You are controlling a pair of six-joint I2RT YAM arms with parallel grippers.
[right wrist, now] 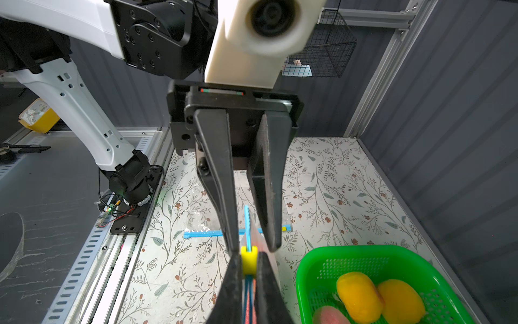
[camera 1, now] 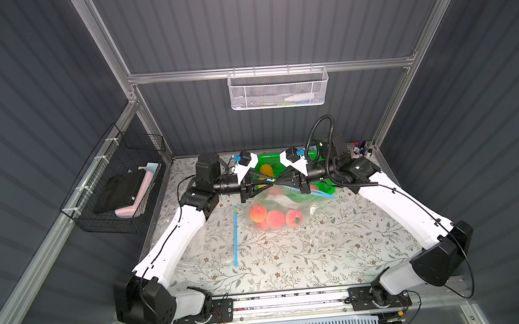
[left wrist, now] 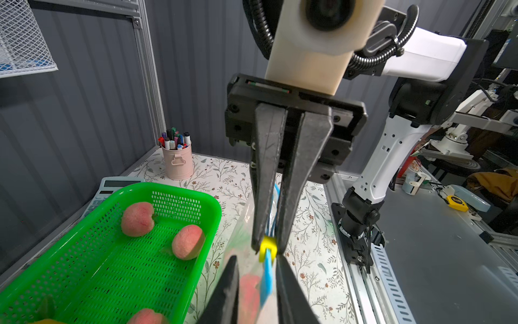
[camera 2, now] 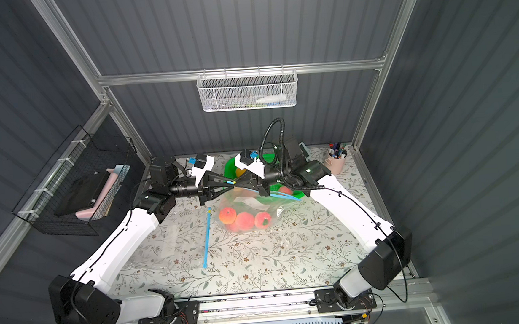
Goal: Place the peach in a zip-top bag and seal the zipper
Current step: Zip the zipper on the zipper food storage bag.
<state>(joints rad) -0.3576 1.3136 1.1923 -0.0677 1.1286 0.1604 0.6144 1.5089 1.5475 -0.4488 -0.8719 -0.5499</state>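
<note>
**Peach bagged, slider pinched, seal unproven**

Finds the peach (camera 1: 275, 219) low in the zip-top bag (camera 1: 285, 199), pressed against other fruit, just in front of the green basket (camera 1: 329, 190). Hangs the bag by its top edge over the table (camera 1: 334, 241); cannot tell about contact underneath. Clamps the yellow slider (right wrist: 249, 261) in the right gripper (left wrist: 268, 249), jaws closed tight on it. Leaves the left gripper (right wrist: 254, 246) only narrowly parted around the blue zipper strip (left wrist: 267, 273), with no visible pinch.

Risks losing the strip from those loose left jaws under the weight of the fruit, then dropping that end of the bag. Risks, too, dragging the whole bag sideways instead of running the slider, for want of a firm counter-hold. Cannot judge the closed share of the track from here.

Reaches in from both sides in both top views, forearms roughly level and nearly in line, fingers horizontal, tip to tip above the bag's mouth.
</note>
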